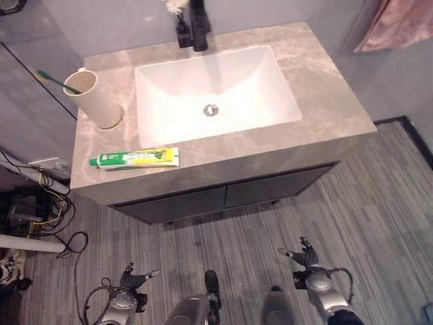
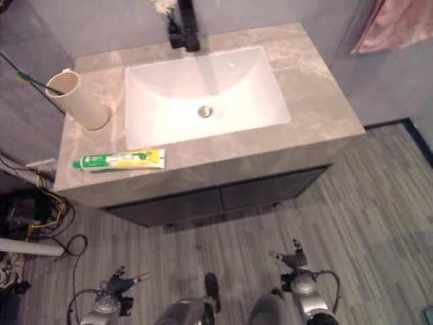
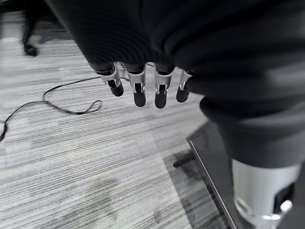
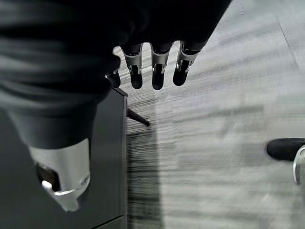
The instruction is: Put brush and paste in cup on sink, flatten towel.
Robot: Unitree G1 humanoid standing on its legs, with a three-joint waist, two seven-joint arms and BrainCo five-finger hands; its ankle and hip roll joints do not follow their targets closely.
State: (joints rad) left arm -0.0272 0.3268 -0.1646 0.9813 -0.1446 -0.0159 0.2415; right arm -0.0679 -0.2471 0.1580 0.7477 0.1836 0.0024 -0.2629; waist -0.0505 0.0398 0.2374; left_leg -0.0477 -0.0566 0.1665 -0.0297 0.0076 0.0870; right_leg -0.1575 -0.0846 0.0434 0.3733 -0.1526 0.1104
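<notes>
Green-and-yellow paste (image 1: 135, 158) lies lengthwise along the table's (image 1: 318, 95) front edge, cap leftward. Brush (image 1: 57, 80) leans left in the cup (image 1: 95, 99), its head sticking out. Left hand (image 3: 143, 88) and right hand (image 4: 155, 71) hang relaxed, empty.

Both hands wear a dark ribbed cover over back and wrist. The left hand (image 3: 143, 71) has silver fingers (image 3: 139, 90) with rounded dark tips; the right hand (image 4: 152, 52) matches, its silver thumb (image 4: 62, 176) bearing a bright metal ring.

Matt stone-look counter (image 1: 325, 95), glossy white basin (image 1: 223, 81), wood-grain floor (image 1: 352, 196).
</notes>
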